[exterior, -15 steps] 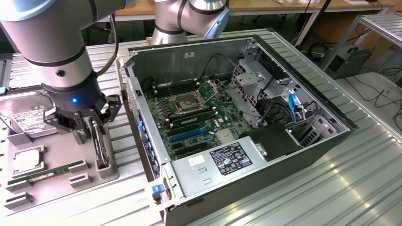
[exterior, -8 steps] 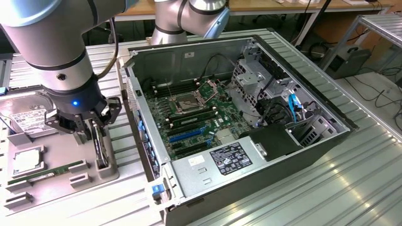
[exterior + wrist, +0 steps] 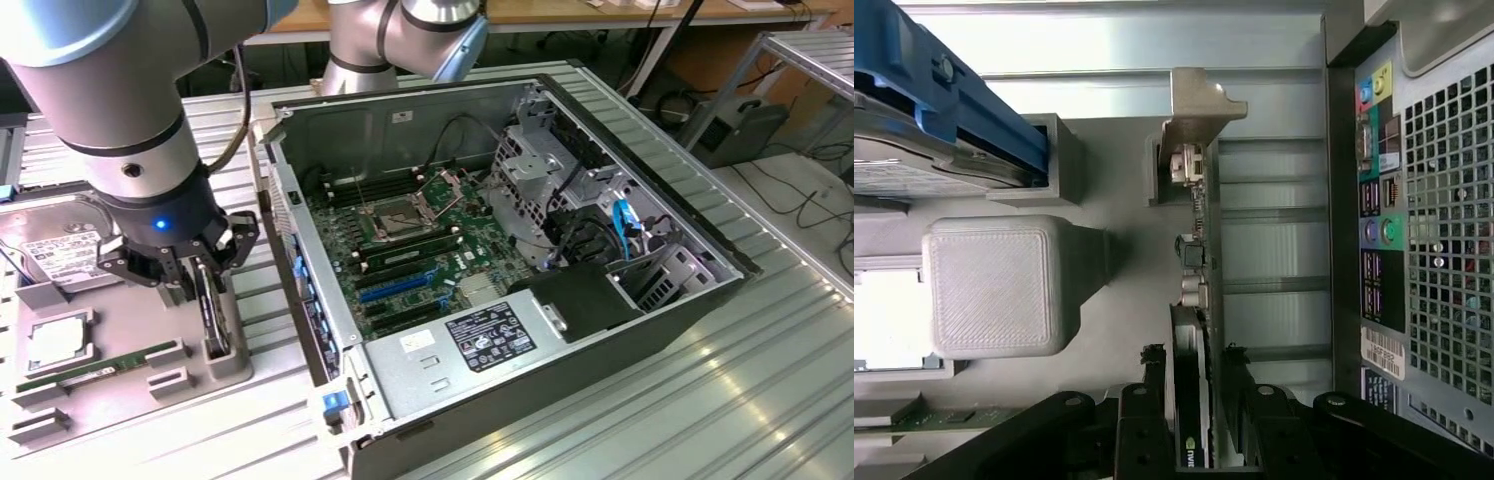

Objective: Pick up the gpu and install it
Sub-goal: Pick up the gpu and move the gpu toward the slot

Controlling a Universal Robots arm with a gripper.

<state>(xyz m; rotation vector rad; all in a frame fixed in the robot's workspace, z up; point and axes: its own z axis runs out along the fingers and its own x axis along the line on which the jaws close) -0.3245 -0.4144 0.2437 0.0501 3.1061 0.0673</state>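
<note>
The gpu stands on edge in a slot of the grey parts tray, at the exterior view's left beside the open computer case. My gripper hangs right over the card. In the wrist view the gpu runs edge-on, its silver end bracket at the far end and its black heatsink part between my fingers. My gripper is open and straddles the card, with one black finger on each side and a small gap to each.
The tray also carries a hard drive, a CPU and a RAM stick. The case lies open with the motherboard exposed. Its rear port panel is close beside the tray. A grey block stands near the card.
</note>
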